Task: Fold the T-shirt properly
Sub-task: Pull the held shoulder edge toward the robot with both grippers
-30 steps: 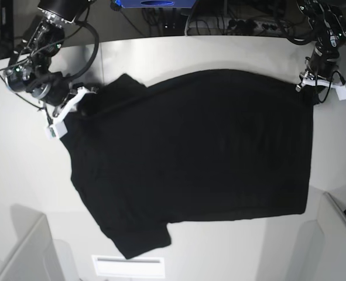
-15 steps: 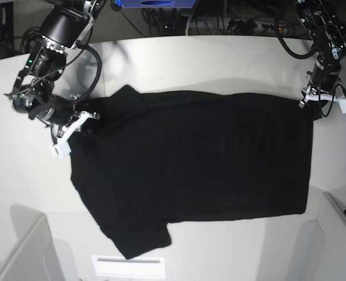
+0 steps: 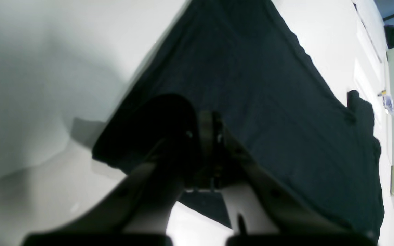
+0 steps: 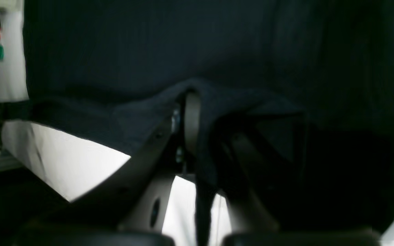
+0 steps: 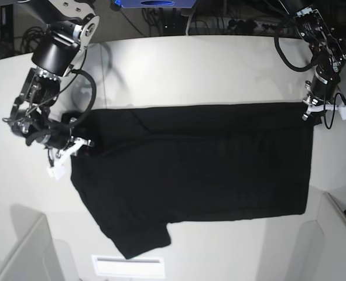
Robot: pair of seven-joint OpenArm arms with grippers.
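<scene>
- On the white table [image 5: 178,58], black T-shirt [image 5: 190,170] lies spread flat, plain side up, far edge lifted & carried toward the near side.
- Left gripper [image 5: 313,111], at base view's right: jaws pressed together, pinching the far hem corner. Wrist view confirms it, w/ cloth bunched around the fingertips of the left gripper [image 3: 205,136].
- Right gripper [image 5: 73,142], base view's left: jaws also clamped on cloth at the far shoulder/sleeve end; fabric drapes over the right gripper [image 4: 188,136] in its own cam.
- Handling, my read: light, limp, no stiffness, so it sags btwn the two pinches. Not fragile, not slippery.
- Best holds: edge corners, as now, kept taut so the fold line stays straight.
- Near sleeve [image 5: 140,237] lies flat, well apart from both claws.
</scene>
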